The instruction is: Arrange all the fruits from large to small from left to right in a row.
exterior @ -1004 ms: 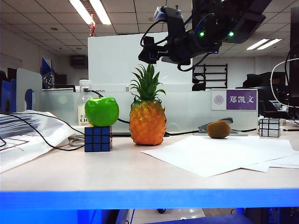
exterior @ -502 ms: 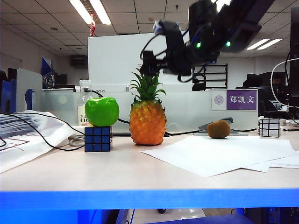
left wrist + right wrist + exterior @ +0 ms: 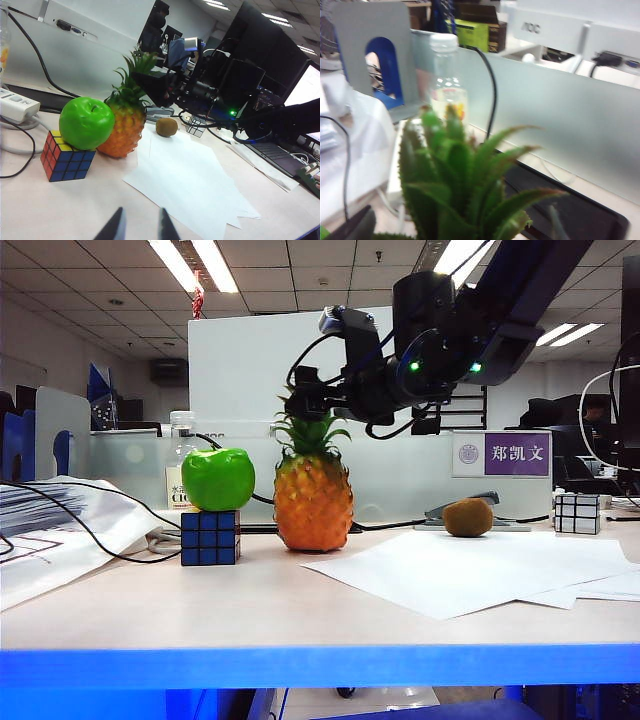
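The pineapple (image 3: 313, 502) stands mid-table, and its green crown (image 3: 460, 185) fills the right wrist view. My right gripper (image 3: 300, 400) is open around the top of that crown, with one dark finger (image 3: 355, 227) beside the leaves. A green apple (image 3: 218, 478) rests on a blue puzzle cube (image 3: 210, 537) left of the pineapple. The brown kiwi (image 3: 468, 517) lies to the right, further back. In the left wrist view my left gripper (image 3: 141, 226) hangs open over bare table, well short of the apple (image 3: 86, 122), pineapple (image 3: 122, 131) and kiwi (image 3: 166, 127).
White paper sheets (image 3: 470, 570) cover the table right of the pineapple. A silver mirror cube (image 3: 577, 512) sits at the far right. A water bottle (image 3: 445, 80), a power strip (image 3: 17, 105) with cables and a frosted partition (image 3: 400, 475) stand behind the fruits.
My right arm has come down and to the left until its gripper surrounds the pineapple's crown. The pineapple has shifted very slightly left. The apple, cube and kiwi have not moved.
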Robot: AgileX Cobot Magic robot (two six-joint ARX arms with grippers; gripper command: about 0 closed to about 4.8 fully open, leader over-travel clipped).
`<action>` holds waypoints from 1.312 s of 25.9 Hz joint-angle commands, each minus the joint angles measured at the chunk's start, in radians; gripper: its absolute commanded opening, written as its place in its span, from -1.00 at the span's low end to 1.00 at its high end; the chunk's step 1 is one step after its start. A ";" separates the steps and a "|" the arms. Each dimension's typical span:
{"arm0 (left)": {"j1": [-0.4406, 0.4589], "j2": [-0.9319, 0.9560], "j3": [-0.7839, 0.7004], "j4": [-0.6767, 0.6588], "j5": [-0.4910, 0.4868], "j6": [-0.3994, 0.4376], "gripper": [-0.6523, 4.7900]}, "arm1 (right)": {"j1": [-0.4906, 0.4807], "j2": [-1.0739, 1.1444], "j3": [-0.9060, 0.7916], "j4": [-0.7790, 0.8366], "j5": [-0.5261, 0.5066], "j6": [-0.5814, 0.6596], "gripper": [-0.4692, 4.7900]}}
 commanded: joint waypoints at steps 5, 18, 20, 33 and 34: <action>0.000 -0.002 0.003 0.016 0.001 0.000 -0.41 | 0.014 0.013 0.045 0.002 -0.005 0.000 -0.84; 0.000 -0.002 0.002 0.016 0.027 0.000 -0.41 | 0.011 -0.117 0.045 0.052 -0.011 0.076 -0.84; 0.000 -0.002 0.002 0.016 0.027 0.000 -0.41 | 0.011 -0.169 0.045 0.014 -0.037 0.076 -0.84; 0.000 -0.002 0.003 0.091 0.023 0.000 -0.41 | 0.049 -0.666 0.043 -0.572 -0.222 0.003 -0.84; 0.000 -0.002 0.003 0.130 0.024 -0.027 -0.41 | 0.072 -0.711 0.041 -0.672 -0.223 -0.051 -0.84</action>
